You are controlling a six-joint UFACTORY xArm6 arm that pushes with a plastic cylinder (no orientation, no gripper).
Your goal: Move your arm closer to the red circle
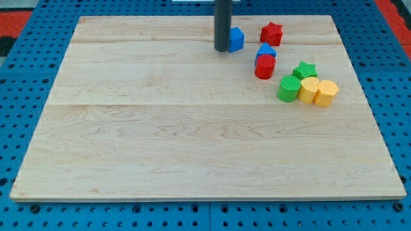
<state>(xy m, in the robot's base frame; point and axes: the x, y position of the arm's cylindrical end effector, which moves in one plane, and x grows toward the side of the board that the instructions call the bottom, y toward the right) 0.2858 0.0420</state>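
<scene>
The red circle (264, 66), a short red cylinder, stands on the wooden board (160, 141) at the upper right. A blue block (266, 51) touches it from behind. My tip (221, 49) rests near the view's top, left of the red circle by about one block's width and a little higher. A blue cube (237, 39) touches the rod's right side. A red star (271, 33) sits above the red circle.
To the right and below the red circle are a green star (305, 69), a green cylinder (288, 88), and two yellow blocks (309, 90) (326, 93), packed together. Blue pegboard (392, 96) surrounds the board.
</scene>
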